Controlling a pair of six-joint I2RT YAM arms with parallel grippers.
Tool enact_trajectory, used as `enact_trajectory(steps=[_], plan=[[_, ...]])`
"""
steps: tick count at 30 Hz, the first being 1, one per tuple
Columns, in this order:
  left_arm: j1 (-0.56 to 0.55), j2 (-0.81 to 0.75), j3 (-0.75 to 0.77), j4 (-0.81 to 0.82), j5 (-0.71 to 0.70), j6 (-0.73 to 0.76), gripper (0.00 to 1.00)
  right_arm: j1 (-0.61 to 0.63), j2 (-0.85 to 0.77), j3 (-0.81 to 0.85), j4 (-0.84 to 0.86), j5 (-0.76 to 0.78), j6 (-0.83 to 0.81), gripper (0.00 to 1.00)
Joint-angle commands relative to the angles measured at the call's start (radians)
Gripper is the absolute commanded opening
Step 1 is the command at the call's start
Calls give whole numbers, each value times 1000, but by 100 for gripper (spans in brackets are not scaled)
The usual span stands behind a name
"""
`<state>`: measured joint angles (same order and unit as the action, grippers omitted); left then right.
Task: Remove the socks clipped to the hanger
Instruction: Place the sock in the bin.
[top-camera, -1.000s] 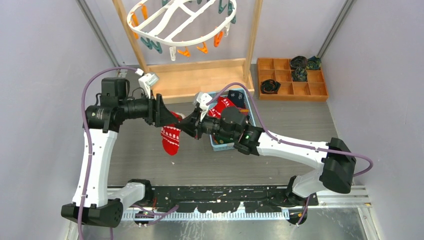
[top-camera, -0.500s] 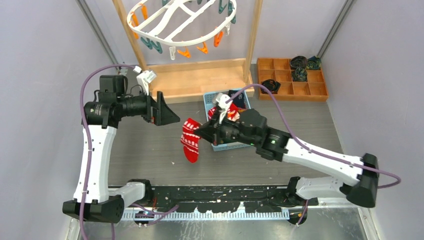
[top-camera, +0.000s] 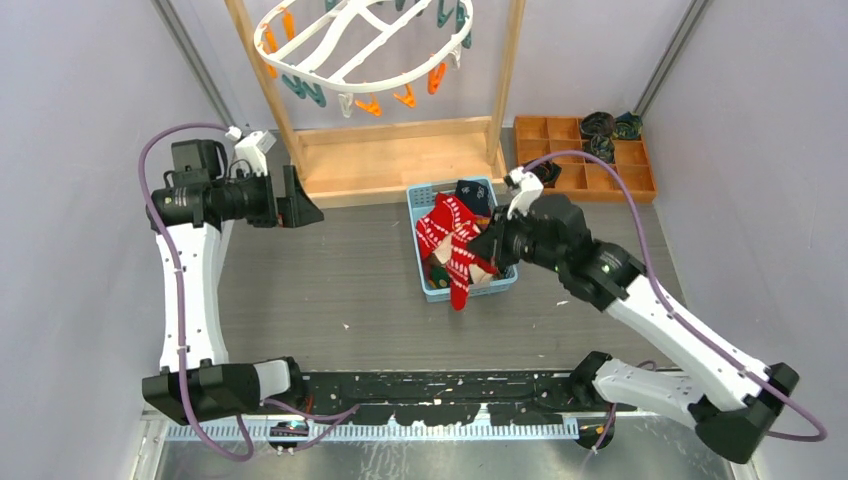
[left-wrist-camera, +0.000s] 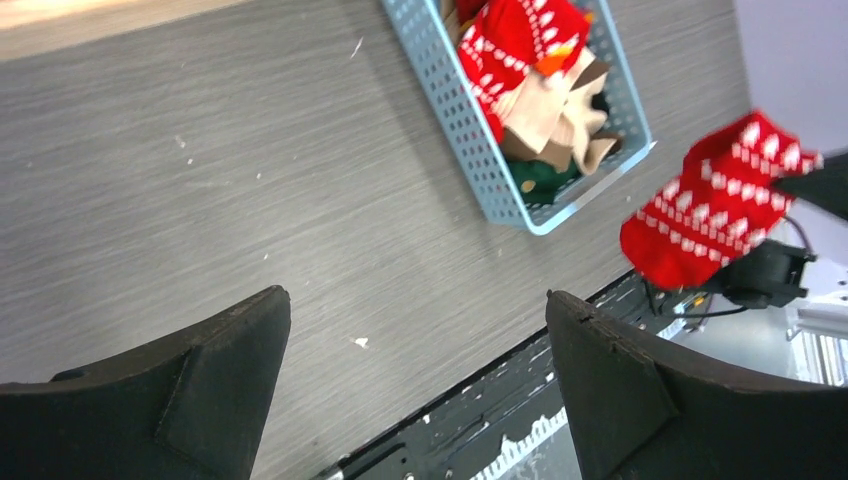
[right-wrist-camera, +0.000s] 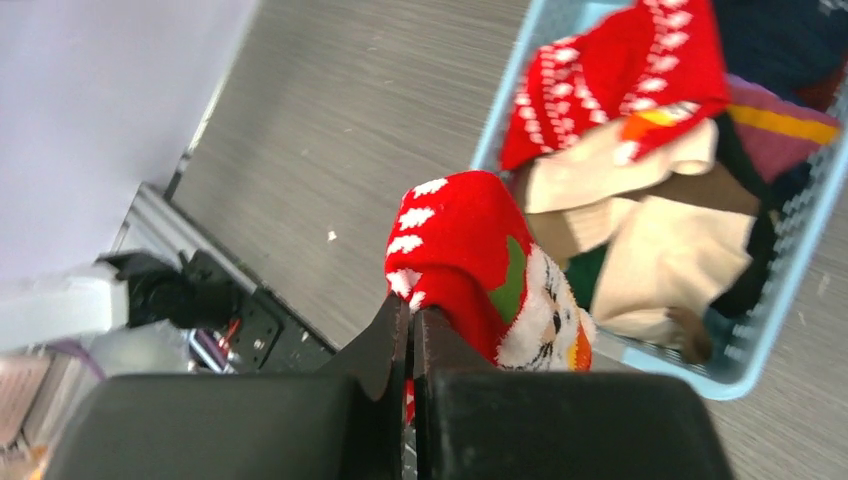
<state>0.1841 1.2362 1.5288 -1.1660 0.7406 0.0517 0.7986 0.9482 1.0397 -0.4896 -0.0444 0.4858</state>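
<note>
Right fingers (right-wrist-camera: 410, 318) are clamped tight on a red sock (right-wrist-camera: 470, 270) with white patterns, dangling right at the near rim of the blue basket (left-wrist-camera: 478, 150). The basket's stuffed with more socks (left-wrist-camera: 545, 100): red, beige, green, navy. Left fingers (top-camera: 300, 205) are spread wide, gripping nothing, over bare tabletop (left-wrist-camera: 250, 180). Beyond them, the hanger (top-camera: 298, 66) hangs on the wooden rack (top-camera: 400, 160).

table (top-camera: 330, 270) left of basket (top-camera: 419, 258): open | wooden rack (top-camera: 400, 165), hanger (top-camera: 322, 82): block rear
</note>
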Motion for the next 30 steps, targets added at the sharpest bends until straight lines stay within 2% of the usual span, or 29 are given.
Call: enact_trajectory(steps=[1,5,12,14,17,20,22,24,25,28,30], plan=[[13,-28,-30,-16,-90,58,100,-175,138,27,7,-169,44,1],[14,-67,-46,-24,-117,81,100,-249,326,50,110,-205,3,1],[14,-130,-84,-19,-126,95,100,-258,584,113,269,-140,-52,1],[14,-135,-93,-3,-122,84,100,-257,602,125,285,-91,-61,11],[15,-128,-107,20,-118,72,100,-258,603,172,246,-15,-112,36],[15,-118,-110,24,-121,72,100,-257,582,260,125,11,-152,60],[15,-115,-112,26,-127,75,100,-258,549,295,65,17,-160,66],[15,-116,-120,31,-127,76,100,-257,508,303,48,8,-138,65],[17,-116,-123,34,-127,75,100,-257,487,297,55,-10,-113,60],[20,-110,-118,38,-126,66,100,-245,447,238,148,-156,3,39],[25,-104,-102,33,-122,62,100,-223,445,170,270,-270,100,26]])
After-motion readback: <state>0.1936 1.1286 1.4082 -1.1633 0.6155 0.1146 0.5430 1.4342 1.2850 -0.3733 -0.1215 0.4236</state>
